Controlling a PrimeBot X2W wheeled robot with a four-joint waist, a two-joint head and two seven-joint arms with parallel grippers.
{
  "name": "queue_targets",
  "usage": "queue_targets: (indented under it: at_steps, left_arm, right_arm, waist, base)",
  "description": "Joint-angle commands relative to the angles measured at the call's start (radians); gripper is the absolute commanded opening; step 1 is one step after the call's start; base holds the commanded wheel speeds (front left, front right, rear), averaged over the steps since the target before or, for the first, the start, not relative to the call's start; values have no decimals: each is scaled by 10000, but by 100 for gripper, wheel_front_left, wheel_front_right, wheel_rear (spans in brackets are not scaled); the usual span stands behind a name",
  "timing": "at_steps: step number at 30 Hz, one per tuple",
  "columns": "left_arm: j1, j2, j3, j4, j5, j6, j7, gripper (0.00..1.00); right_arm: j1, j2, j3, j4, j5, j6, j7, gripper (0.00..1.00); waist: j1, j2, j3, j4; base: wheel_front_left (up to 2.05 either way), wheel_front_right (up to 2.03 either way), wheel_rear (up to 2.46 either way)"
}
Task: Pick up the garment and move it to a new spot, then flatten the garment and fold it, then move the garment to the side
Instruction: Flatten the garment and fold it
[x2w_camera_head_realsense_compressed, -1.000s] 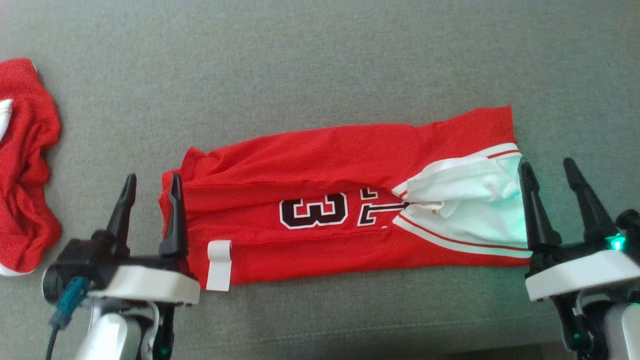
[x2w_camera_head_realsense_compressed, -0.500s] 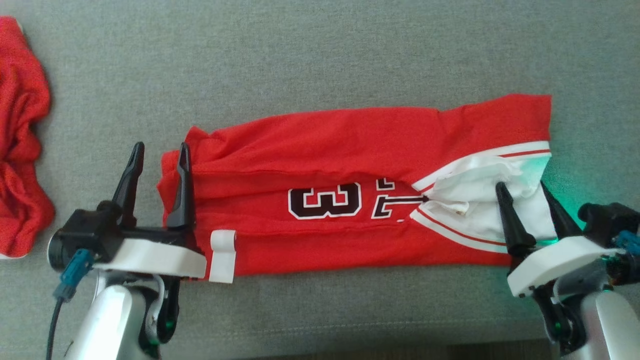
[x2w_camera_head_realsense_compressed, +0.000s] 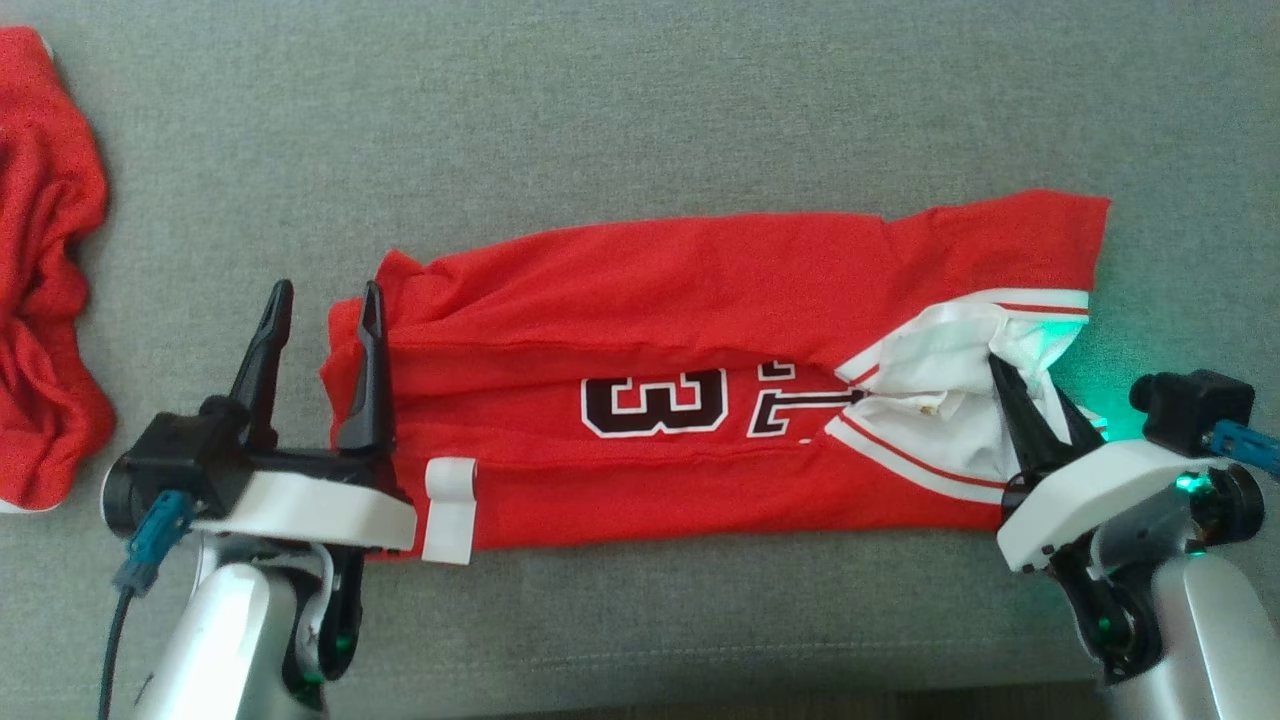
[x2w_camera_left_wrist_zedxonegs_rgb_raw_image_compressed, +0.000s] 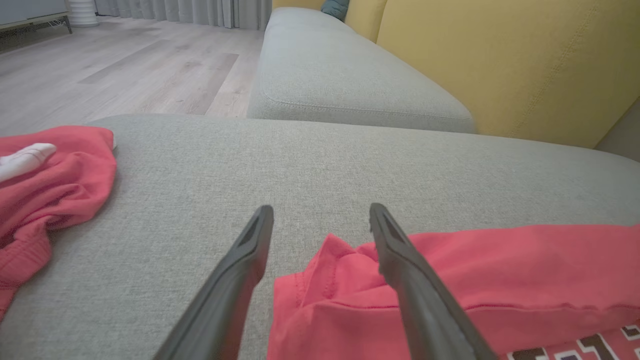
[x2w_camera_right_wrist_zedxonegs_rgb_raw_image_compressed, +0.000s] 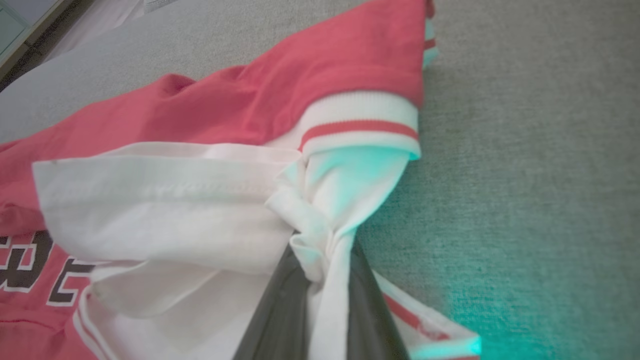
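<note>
Grey woven fabric covers the sofa seat cushion (x2w_camera_head_realsense_compressed: 640, 110) on which everything is laid. A long red sports jersey with white, red-striped trim (x2w_camera_head_realsense_compressed: 650, 300) is stretched across the middle of the head view from nine to three o'clock, already folded lengthwise into a narrow band. A second, crumpled red cloth (x2w_camera_head_realsense_compressed: 45, 330) is seen at the nine o'clock edge, well apart from it.

The folding step is judged to be in hand. At four o'clock the right gripper (x2w_camera_head_realsense_compressed: 1025, 385) is clamped on a bunched pinch of the jersey's white lining. At eight o'clock the left gripper (x2w_camera_head_realsense_compressed: 327, 290) is held wide, the jersey's nine o'clock corner lying between its fingers, nothing gripped. A pull of the right gripper toward three o'clock is probably called for next, so that the jersey can be drawn away from the open left gripper. The right pinch looks small and might slip.

A large black numeral "3" outlined in white (x2w_camera_head_realsense_compressed: 655, 402) can be read. The character beside it, toward three o'clock, is partly hidden and cannot be read with certainty. On the small white label strip (x2w_camera_head_realsense_compressed: 448, 510) at seven o'clock, no writing can be made out.
</note>
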Motion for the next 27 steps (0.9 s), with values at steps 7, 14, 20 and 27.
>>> queue_targets:
  at_steps: [7,14,20,27]
  left_arm:
    - [-284,86,383,-228,70,16,-171,100]
    - [-174,66,385,-191,72,22,-185,100]
    - [-74,23,366,-107,53,22,-194,100]
    - [159,-44,308,-12,1,31,-199,100]
  right_arm:
    - [169,-270,-799,-507,-90,-9,171,0]
    - [393,-769,-1862,-759,-96,-9,257,0]
    - [463,-1160,-2441,-1157,-208,-9,373,0]
    - [16,-1162,-1176,-2865,-552,-9,1167,0]
  waist:
    - [0,0,-265,-121]
    - [0,0,-504,-222]
    - [0,0,-825,-301]
    - [0,0,-1384,-406]
  base:
    - [0,0,0]
    - [0,0,0]
    - [0,0,0]
    - [0,0,0]
